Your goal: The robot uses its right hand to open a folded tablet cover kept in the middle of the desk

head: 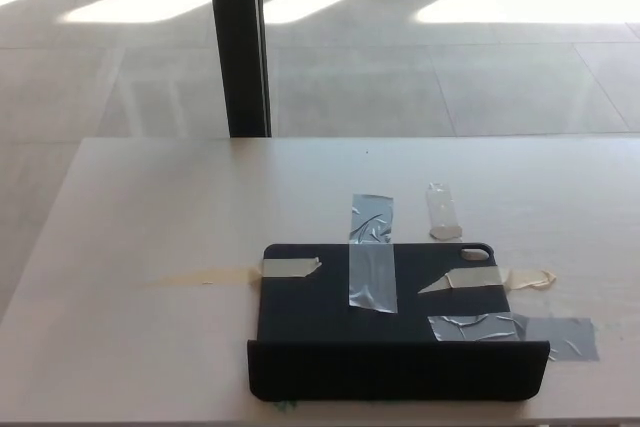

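A dark navy tablet cover (330, 312) lies flat on the pale desk (150, 207), near its front edge and slightly right of centre. A darker raised band (400, 370) runs along the cover's near edge. Strips of grey duct tape (372, 265) and beige masking tape (290, 267) hold it to the desk. A small cut-out (474, 254) shows at its far right corner. Neither of my hands shows in the head view.
A clear piece of tape (442, 211) sticks to the desk just behind the cover. More grey tape (560, 337) lies at the cover's right. A black vertical post (240, 42) stands behind the desk's far edge, with tiled floor beyond.
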Robot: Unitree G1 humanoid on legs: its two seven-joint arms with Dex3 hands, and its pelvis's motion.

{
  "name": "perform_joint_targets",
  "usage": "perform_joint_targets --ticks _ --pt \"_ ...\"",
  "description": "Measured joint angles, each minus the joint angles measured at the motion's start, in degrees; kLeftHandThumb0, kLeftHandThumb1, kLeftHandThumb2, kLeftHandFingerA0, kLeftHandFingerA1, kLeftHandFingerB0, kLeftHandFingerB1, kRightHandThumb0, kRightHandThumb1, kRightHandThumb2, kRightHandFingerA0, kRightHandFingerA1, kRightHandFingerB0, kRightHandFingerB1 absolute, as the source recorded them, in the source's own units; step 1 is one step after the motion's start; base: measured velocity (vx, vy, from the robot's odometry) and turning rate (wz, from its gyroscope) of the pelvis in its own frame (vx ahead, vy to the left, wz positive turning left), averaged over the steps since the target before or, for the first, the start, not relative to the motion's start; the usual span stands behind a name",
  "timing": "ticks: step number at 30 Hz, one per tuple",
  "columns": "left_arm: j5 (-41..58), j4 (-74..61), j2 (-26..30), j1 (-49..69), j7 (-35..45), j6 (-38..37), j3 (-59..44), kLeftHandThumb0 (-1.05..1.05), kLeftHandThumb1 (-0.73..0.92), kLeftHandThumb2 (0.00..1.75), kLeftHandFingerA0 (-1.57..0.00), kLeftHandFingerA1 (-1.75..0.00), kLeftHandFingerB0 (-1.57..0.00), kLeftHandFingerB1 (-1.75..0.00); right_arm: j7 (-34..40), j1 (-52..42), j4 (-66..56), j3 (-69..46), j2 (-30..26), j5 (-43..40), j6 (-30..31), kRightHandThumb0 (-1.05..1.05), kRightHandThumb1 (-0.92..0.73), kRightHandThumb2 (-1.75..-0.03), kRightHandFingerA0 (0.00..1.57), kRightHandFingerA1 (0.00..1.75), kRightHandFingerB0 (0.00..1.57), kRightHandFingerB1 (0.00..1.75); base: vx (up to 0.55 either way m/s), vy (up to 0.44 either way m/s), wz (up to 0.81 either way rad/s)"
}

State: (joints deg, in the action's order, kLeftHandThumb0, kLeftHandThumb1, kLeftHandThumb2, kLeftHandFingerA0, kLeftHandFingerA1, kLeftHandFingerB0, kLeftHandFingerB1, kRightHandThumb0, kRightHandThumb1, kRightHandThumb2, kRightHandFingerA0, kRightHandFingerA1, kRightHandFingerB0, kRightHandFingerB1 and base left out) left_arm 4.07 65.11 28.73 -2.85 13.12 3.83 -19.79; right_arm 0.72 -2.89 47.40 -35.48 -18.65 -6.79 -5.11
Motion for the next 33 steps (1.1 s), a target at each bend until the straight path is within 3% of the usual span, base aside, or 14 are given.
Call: perform_joint_targets --ticks 1,3,4,7,8,10,13,14,21,28,29,30,31,33 --pt "0.41 0.65 0.41 -0.35 0.53 0.00 -0.80 -0.90 0.52 0.70 -0.46 -1.14 -0.28 -0.98 0.01 0.57 -0.57 -1.57 -0.26 -0.69 -0.06 -1.01 -0.67 -1.01 0.61 1.03 0.50 0.74 0.00 0.000 0.00" --pt "1.20 1.82 1.01 -1.11 1.57 0.01 -2.25 -0.65 0.27 1.01 -0.39 -0.84 -0.12 -0.69 0.04 1.74 -2.34 -4.21 -0.96 -2.12 0.05 -0.90 -0.92 -0.74 0.47 1.04 0.32 0.63 0.00 0.000 0.00" --pt "1.65 2.61 1.34 -1.56 2.24 0.01 -3.08 -0.93 0.38 0.94 -0.54 -1.00 -0.31 -0.85 0.01 2.81 -4.61 -5.42 -1.62 -2.96 0.28 -0.90 -0.67 -1.10 0.50 0.96 0.38 0.66 0.00 0.000 0.00" --pt "1.86 3.14 1.43 -2.16 2.92 0.00 -3.70 -0.92 0.54 0.69 -0.46 -1.11 -0.27 -0.96 -0.20 4.77 -9.66 -6.23 -2.37 -4.11 0.53 -0.95 -0.65 -1.11 0.49 0.92 0.42 0.65 0.00 0.000 0.00" --pt "1.88 3.39 1.43 -2.33 3.22 0.00 -3.85 -0.89 0.54 0.70 -0.44 -1.10 -0.25 -0.94 -0.30 5.83 -12.43 -6.15 -2.39 -4.56 0.70 -0.98 -0.86 -0.66 0.45 0.98 0.48 0.60 0.00 0.000 0.00" --pt "1.90 3.66 1.43 -2.53 3.65 0.00 -4.05 -0.71 0.27 1.02 -0.44 -0.89 -0.10 -0.70 -0.41 7.37 -16.49 -5.86 -2.39 -5.06 1.07 -0.92 -0.91 -0.68 0.31 0.73 0.35 0.41 0.00 0.000 0.00" --pt "1.90 3.98 1.43 -2.65 4.03 0.00 -4.31 -0.90 0.53 0.70 -0.44 -1.13 -0.28 -0.99 -0.64 10.05 -21.86 -3.80 -2.39 -5.07 1.44 -0.91 -0.92 -0.68 0.34 0.66 0.30 0.40 0.00 0.000 0.00" --pt "1.90 4.10 1.43 -2.75 4.17 0.00 -4.41 -0.90 0.41 1.01 -0.54 -0.97 -0.35 -0.85 -0.80 11.08 -24.10 -2.61 -2.39 -5.00 1.55 -0.87 -0.92 -0.68 0.32 0.64 0.25 0.39 0.00 0.000 0.00" --pt "1.92 4.81 1.43 -3.34 5.12 0.00 -4.99 -0.93 0.53 0.70 -0.43 -1.10 -0.27 -0.97 -2.23 17.81 -35.41 8.31 -2.41 -3.12 2.12 -0.96 -0.74 -0.92 0.34 0.65 0.29 0.45 0.00 0.000 0.00" --pt "1.92 5.16 1.43 -3.65 5.83 0.00 -5.53 -0.90 0.51 0.72 -0.45 -1.12 -0.28 -0.97 -3.59 23.84 -43.18 23.13 -2.29 2.27 2.43 -0.92 -0.80 -0.80 0.31 0.54 0.29 0.35 0.00 0.000 0.00" --pt "1.92 5.20 1.43 -3.67 5.87 0.00 -5.59 -0.86 0.39 1.01 -0.56 -0.98 -0.32 -0.83 -3.80 24.34 -43.85 25.23 -2.28 3.08 2.43 -0.84 -0.90 -0.68 0.30 0.52 0.32 0.31 0.00 0.000 0.00" --pt "1.92 5.24 1.43 -3.67 5.88 0.00 -5.65 -0.90 0.42 1.02 -0.59 -1.00 -0.36 -0.85 -3.98 24.72 -44.25 27.01 -2.27 3.86 2.43 -0.85 -0.72 -1.14 0.31 0.62 0.21 0.44 0.00 0.000 0.00" --pt "1.91 5.25 1.43 -3.67 5.90 0.00 -5.66 -0.90 0.42 1.01 -0.57 -0.99 -0.35 -0.84 -4.15 25.11 -44.55 28.74 -2.26 4.58 2.43 -0.88 -0.90 -0.68 0.27 0.57 0.31 0.32 0.00 0.000 0.00" --pt "1.91 5.26 1.43 -3.69 5.96 0.00 -5.67 -0.90 0.43 1.02 -0.58 -0.98 -0.33 -0.83 -4.48 25.81 -44.88 32.23 -2.25 5.98 2.43 -0.89 -0.90 -0.68 0.24 0.57 0.28 0.32 0.00 0.000 0.00"
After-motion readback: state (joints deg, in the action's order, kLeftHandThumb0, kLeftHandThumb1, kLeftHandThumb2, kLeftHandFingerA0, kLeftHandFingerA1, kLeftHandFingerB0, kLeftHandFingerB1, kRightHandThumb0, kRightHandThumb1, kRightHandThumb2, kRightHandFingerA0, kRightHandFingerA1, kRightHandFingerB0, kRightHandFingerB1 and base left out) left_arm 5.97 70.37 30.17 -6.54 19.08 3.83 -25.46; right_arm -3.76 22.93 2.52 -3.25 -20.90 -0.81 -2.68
